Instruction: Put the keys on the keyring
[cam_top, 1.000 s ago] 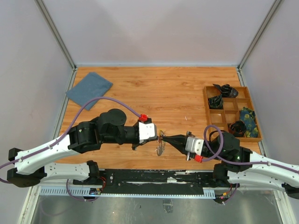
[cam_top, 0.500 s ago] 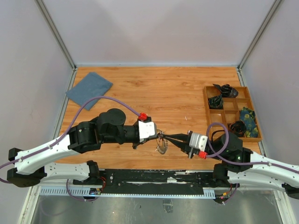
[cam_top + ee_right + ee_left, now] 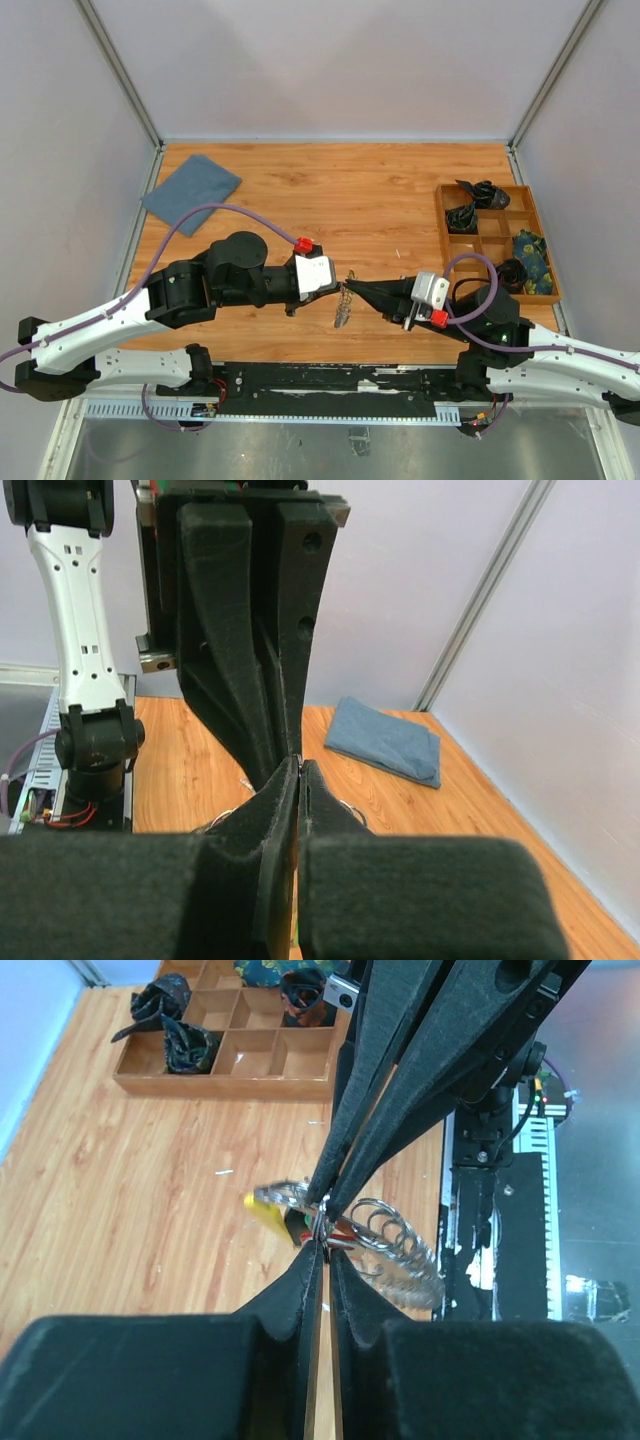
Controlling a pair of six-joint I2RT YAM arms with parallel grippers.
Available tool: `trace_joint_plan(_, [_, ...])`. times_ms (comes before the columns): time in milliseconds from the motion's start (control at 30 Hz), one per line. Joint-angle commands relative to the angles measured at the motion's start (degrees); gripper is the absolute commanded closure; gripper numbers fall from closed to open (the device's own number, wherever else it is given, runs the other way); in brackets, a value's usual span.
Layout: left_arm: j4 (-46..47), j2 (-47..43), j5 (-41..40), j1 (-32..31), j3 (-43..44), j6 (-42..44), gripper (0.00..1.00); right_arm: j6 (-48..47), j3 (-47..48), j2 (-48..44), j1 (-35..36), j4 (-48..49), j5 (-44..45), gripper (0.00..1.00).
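Note:
The keyring hangs above the near middle of the table, between my two grippers, which meet tip to tip. Its wire carries a coil of small silver loops, a yellow tag and red and green bits. My left gripper pinches the wire at its fingertips, with only a thin slit between the pads. My right gripper is shut on the same wire from the opposite side. Its fingers come down from the top of the left wrist view.
A wooden compartment tray at the right edge holds black cable bundles and a patterned item. A folded blue cloth lies at the far left. Metal frame posts stand at the table's corners.
My right gripper has rolled and crept up and slightly right. The keyring has stayed hanging between them. The left arm has barely moved.

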Motion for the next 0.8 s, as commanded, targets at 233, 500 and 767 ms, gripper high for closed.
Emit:
trace_joint_plan(233, [5.6,-3.2,0.1,-0.2,-1.5,-2.3,0.75,1.6,0.3,-0.8,0.5,7.4,0.6,1.00])
trace_joint_plan(500, [11.0,-6.0,0.0,-0.2,-4.5,-4.2,0.72,1.3,0.1,-1.2,0.5,7.4,-1.6,1.00])
trace_joint_plan(767, [13.7,-6.2,1.2,-0.2,-5.7,-5.4,0.71,1.2,0.1,-1.4,0.5,7.3,-3.5,1.00])
